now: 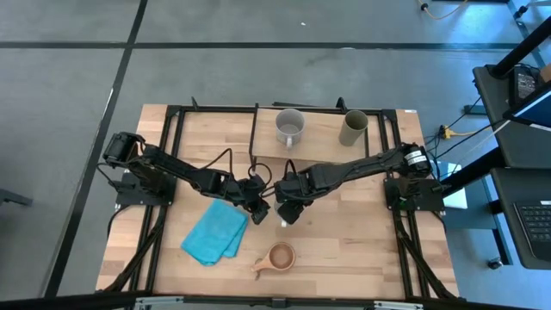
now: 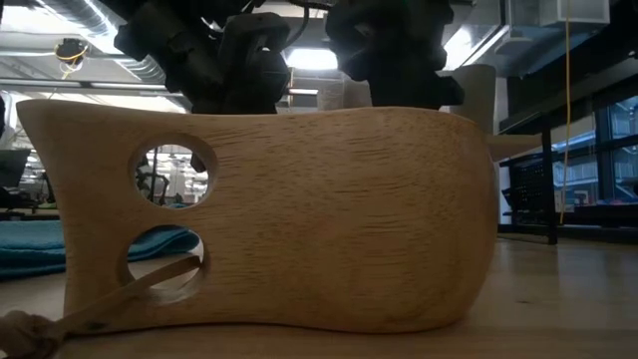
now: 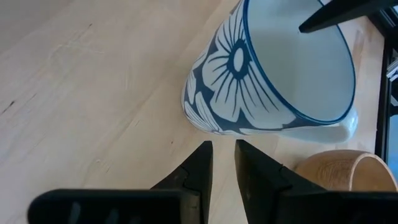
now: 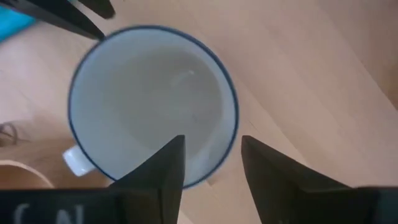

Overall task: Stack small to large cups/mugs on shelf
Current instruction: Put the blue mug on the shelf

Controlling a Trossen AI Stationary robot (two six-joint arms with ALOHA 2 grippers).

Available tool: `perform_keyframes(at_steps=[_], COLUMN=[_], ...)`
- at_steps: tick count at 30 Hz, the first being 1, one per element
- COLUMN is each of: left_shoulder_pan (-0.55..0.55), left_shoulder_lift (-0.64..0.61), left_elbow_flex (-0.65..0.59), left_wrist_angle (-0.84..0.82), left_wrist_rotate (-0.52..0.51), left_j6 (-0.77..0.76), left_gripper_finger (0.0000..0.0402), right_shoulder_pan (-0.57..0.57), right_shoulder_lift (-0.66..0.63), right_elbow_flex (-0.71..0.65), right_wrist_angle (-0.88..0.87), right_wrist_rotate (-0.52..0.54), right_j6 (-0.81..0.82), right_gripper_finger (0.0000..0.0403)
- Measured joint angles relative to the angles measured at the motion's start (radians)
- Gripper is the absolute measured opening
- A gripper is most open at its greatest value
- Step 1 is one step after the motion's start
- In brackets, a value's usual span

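Note:
A white mug with blue flowers (image 1: 287,217) stands upright on the tabletop, seen as the mug (image 3: 267,74) and from above as the mug (image 4: 152,106). My right gripper (image 4: 211,158) is open above it, one finger over the inside, one outside the rim. My left gripper (image 3: 222,155) points at the mug's foot from the table's left, its fingers a narrow gap apart. The grey mug (image 1: 290,127) and the olive tumbler (image 1: 353,127) stand on the shelf (image 1: 323,142). The wooden cup (image 1: 277,257) sits at the near edge, filling the low view as the cup (image 2: 299,219). My right gripper comes from above, pointing down, with its fingers on either side of the white mug's rim (image 4: 214,177), away from the handle (image 4: 76,160). The gap is wider than the wall, and I cannot tell whether a finger touches it. My left gripper's fingertips (image 3: 205,149) are close to the mug's foot; touching cannot be told.
A folded blue cloth (image 1: 215,232) lies left of the wooden cup, near my left gripper. The wooden cup's handle with two holes and a cord (image 2: 164,219) points toward the cloth. Bare tabletop (image 1: 362,232) lies to the right of the mug.

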Motion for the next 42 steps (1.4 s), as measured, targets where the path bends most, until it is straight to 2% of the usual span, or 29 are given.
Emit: perform_keyframes(at_steps=[6, 15, 30, 42], left_shoulder_pan=[0.000, 0.000, 0.000, 0.000], left_shoulder_lift=[0.000, 0.000, 0.000, 0.000], left_elbow_flex=[0.000, 0.000, 0.000, 0.000], left_wrist_angle=[0.000, 0.000, 0.000, 0.000], left_wrist_rotate=[0.009, 0.024, 0.023, 0.023], left_j6=[0.004, 0.004, 0.008, 0.008], left_gripper_finger=[0.0064, 0.0064, 0.0064, 0.0064], right_shoulder_pan=[-0.002, -0.018, -0.018, -0.017], right_shoulder_lift=[0.001, 0.006, 0.007, 0.006], right_elbow_flex=[0.000, 0.000, 0.000, 0.000], right_wrist_angle=[0.043, 0.054, 0.057, 0.056], right_wrist_rotate=[0.015, 0.020, 0.020, 0.028], right_j6=[0.009, 0.003, 0.003, -0.014], right_gripper_finger=[0.0152, 0.0104, 0.0096, 0.0027])
